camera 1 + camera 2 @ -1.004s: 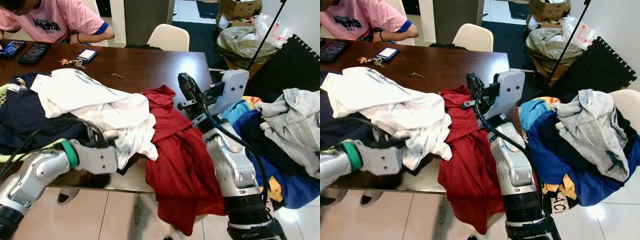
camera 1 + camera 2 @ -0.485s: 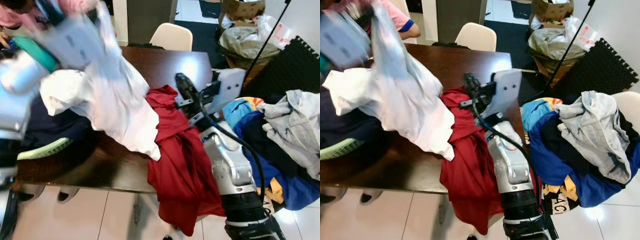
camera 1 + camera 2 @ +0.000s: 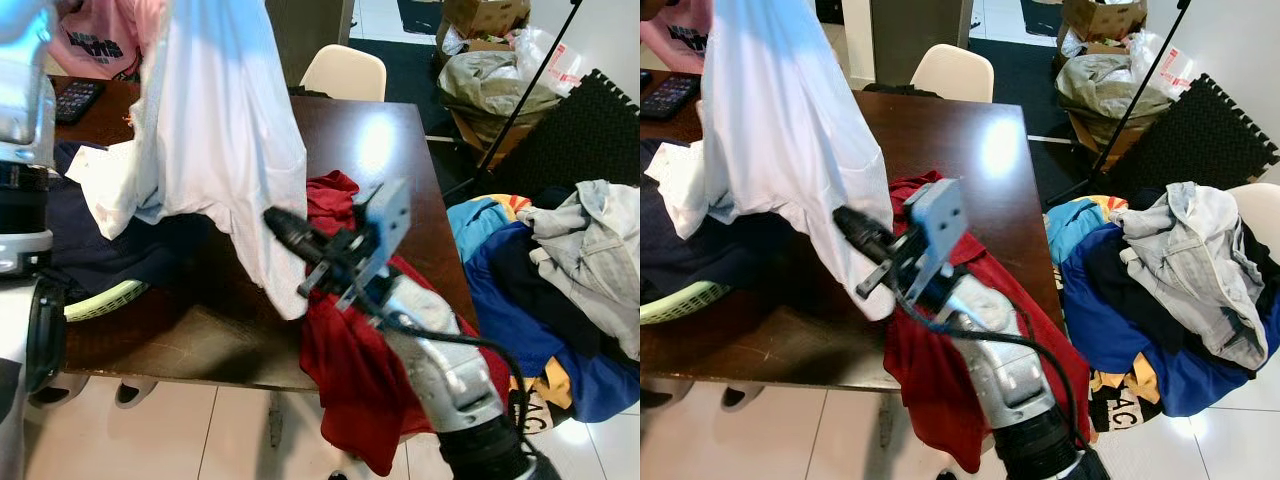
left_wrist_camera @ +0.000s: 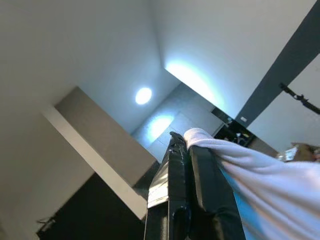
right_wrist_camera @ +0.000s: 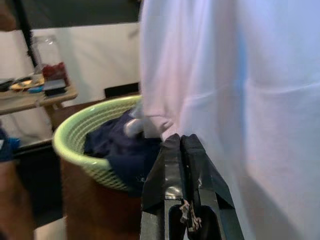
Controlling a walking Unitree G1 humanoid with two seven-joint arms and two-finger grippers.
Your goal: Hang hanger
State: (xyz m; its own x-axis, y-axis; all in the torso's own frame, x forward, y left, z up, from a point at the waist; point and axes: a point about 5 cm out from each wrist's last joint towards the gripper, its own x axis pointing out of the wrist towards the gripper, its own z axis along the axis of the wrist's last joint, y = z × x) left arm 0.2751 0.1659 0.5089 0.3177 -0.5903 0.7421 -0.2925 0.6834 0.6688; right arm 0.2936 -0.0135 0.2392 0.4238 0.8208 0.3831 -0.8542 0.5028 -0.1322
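Lifting step in hand. Left pincer [image 4: 187,150] is clamped on the white shirt [image 3: 215,130], held high over the tabletop [image 3: 370,150]. Right pincer [image 3: 275,222], fingers pressed together and holding nothing, points at the shirt's lower hem. No hanger identified. Next move, in my judgement: bring the right pincer to the shirt and grip it. Legible writing: "AC" on a garment in the pile at right.
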